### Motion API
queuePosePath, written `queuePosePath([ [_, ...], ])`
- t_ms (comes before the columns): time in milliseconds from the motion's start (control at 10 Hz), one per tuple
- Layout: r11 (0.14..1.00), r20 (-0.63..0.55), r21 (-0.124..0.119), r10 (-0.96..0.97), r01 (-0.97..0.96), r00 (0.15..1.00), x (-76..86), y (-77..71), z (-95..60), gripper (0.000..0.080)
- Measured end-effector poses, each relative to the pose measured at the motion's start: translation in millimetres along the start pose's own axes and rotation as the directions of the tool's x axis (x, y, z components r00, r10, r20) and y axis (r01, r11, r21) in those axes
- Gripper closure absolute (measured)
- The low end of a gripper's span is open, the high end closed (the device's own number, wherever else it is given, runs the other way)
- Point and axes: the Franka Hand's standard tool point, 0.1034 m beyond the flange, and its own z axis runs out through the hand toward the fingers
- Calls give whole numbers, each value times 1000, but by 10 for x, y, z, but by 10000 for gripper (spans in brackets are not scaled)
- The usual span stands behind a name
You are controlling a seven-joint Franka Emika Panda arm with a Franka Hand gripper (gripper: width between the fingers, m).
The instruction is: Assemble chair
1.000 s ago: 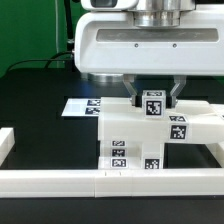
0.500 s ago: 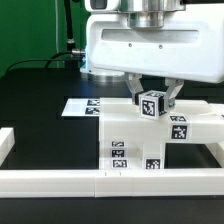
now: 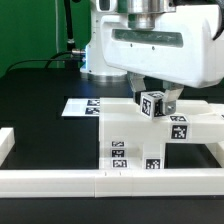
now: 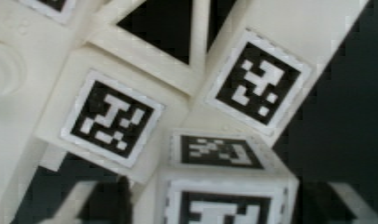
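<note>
My gripper (image 3: 152,99) is opening around a small white cube (image 3: 152,103) with black-and-white tags that sits, turned at an angle, on the top of the white chair structure (image 3: 128,140). That structure is a blocky tagged body with a flat frame part (image 3: 188,128) reaching to the exterior view's right. In the wrist view the cube (image 4: 218,192) sits between the jaws of my gripper (image 4: 214,208), with the tagged chair frame (image 4: 111,112) close behind it. The fingers are blurred there.
The marker board (image 3: 80,106) lies flat on the black table behind the chair at the exterior view's left. A long low white border rail (image 3: 90,181) runs along the front, with a short end piece (image 3: 5,142) at the left.
The wrist has turned about its axis and the cube has turned with it, now showing a corner and two faces. The chair structure has not moved.
</note>
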Motion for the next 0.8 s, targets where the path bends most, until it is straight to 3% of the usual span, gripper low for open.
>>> queuePosePath([
  [100,1000,0,1,-14,14,1000,-11,-10,-2,184],
  [500,961,1,0,-275,275,961,-15,-9,3,151],
  [800,810,-4,-18,-586,586,810,-9,0,6,150],
])
